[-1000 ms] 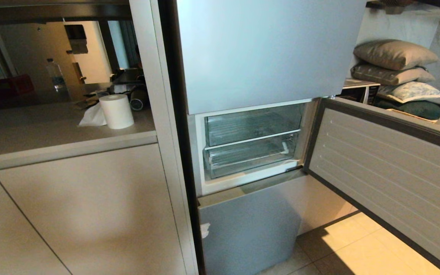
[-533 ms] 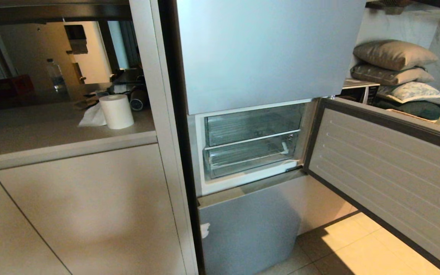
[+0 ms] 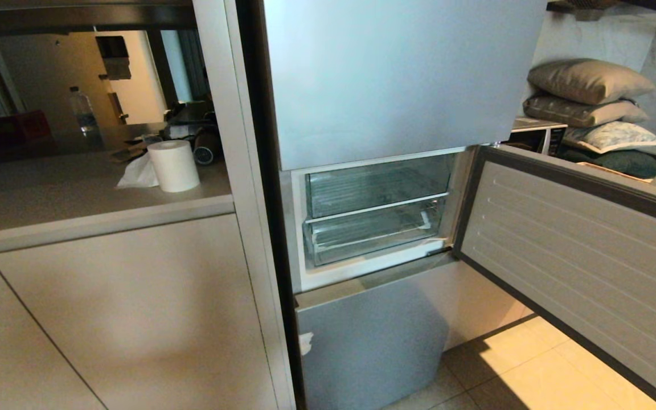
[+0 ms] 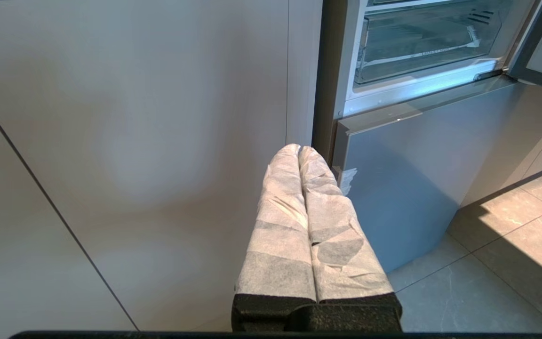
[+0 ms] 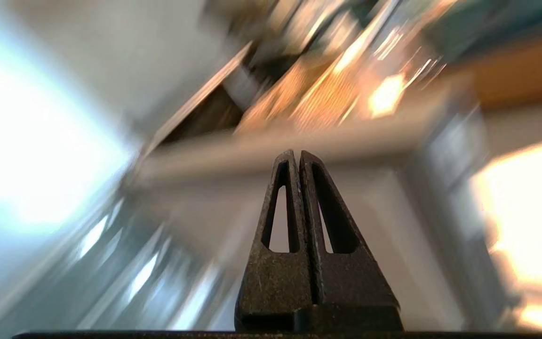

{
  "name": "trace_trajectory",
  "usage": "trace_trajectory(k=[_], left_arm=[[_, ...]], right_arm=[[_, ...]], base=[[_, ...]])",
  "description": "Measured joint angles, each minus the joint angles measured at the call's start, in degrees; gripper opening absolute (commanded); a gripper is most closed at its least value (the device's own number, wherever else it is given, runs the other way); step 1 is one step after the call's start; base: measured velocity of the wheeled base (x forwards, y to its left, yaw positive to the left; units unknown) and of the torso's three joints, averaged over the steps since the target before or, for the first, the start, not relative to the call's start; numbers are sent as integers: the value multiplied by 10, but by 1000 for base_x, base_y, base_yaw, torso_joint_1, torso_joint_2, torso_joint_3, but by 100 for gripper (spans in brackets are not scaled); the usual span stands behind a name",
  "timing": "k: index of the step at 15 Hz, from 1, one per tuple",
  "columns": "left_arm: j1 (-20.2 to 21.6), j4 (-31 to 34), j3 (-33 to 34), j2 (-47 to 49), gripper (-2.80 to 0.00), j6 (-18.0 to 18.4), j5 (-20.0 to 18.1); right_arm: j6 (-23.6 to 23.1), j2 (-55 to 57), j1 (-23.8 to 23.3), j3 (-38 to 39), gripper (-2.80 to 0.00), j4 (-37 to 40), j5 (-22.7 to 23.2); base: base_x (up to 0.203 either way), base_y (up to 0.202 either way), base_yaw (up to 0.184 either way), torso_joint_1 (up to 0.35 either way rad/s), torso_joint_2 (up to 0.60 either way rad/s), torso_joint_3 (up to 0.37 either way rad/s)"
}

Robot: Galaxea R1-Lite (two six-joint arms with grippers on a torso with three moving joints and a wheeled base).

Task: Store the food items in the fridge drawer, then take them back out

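Swinging blind, the clenched, empty right gripper [image 5: 299, 155] risks clipping the fridge drawer [image 3: 370, 236]; left gripper [image 4: 299, 149] clenched too

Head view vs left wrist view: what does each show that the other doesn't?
Head only: counter with paper roll, upper fridge panel, pillows, upper clear compartment, most of the open door's inner face.
Left wrist only: left pincer, shut, wrapped in white, empty, in front of the cabinet.
Both: drawer, no fruit seen in it, lower fridge panel, cabinet front, tiled floor.
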Motion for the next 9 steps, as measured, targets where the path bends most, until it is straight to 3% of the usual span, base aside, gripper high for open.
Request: trace_trajectory(k=[2,4,6,9], left_arm=[[0,0,0,0,-280,0,0],[0,0,0,0,-280,0,0],[0,0,0,0,-280,0,0],[0,0,0,0,-280,0,0]], right_arm=[[16,58,-108,-33,-280,-52,44],[41,119,-188,-70,-280,-101,80],[57,178,-230,-104,-280,-121,93],[83,278,-249,-133,-280,-132,120]], base=[[0,0,0,0,0,0],[0,0,0,0,0,0],[0,0,0,0,0,0],[0,0,0,0,0,0]])
